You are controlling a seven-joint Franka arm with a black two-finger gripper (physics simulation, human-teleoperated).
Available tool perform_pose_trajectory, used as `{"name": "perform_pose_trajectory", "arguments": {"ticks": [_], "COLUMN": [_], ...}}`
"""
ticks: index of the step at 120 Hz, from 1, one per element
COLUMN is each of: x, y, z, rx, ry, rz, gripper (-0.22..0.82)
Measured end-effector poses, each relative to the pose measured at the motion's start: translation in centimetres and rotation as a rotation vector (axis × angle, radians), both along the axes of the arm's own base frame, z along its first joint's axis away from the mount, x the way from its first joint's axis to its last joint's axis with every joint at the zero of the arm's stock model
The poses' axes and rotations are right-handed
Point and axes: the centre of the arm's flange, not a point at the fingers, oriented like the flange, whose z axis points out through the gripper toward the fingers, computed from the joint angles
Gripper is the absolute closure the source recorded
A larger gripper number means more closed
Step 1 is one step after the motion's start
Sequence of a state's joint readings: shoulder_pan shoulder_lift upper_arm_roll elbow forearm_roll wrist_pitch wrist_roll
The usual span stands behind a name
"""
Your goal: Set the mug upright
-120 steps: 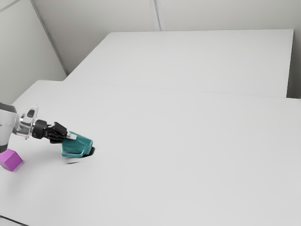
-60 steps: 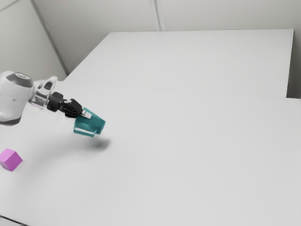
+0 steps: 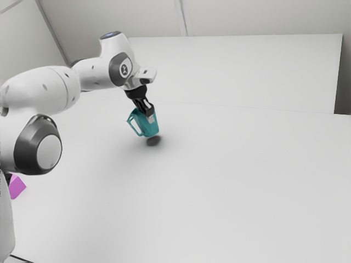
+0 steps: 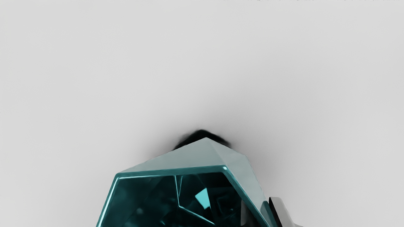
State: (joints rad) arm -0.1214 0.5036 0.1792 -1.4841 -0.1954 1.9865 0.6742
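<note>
The teal mug [image 3: 149,130] is held slightly tilted, mouth up, above the white table [image 3: 230,186]; its wall is pinched by the gripper [image 3: 150,116], one finger inside, one outside. Well apart from the mug, toward the exterior view's left, the purple cube [image 3: 17,187] is partly hidden by the arm [image 3: 44,87].

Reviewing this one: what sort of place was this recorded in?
Probably a simulated robot test room: a wide, smooth white table stands before pale grey walls, and a white-and-grey robot arm holds a faceted teal mug above the tabletop.
</note>
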Motion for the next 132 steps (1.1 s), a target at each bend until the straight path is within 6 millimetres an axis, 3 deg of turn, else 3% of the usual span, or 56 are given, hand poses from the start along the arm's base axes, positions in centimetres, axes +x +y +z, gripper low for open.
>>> {"name": "perform_pose_trajectory", "arguments": {"ticks": [26, 58, 85, 103, 112, 123, 132], "x": [1.0, 1.4, 1.5, 1.6, 1.9, 1.0, -1.4], "y": [-3.3, -3.7, -3.9, -4.0, -4.4, -4.6, -5.5], "z": [-1.6, -3.6, -3.7, -2.8, 0.7, 8.7, 16.8], "rx": [0.14, 0.17, 0.159, 0.154, 0.147, 0.122, 0.088], "ry": [-0.044, -0.068, -0.073, -0.083, -0.112, -0.14, -0.167], "rz": [0.029, 0.155, 0.237, 0.277, 0.29, 0.316, 0.324], "gripper": [0.78, 0.78, 0.34, 0.17, 0.12, 0.08, 0.05]}}
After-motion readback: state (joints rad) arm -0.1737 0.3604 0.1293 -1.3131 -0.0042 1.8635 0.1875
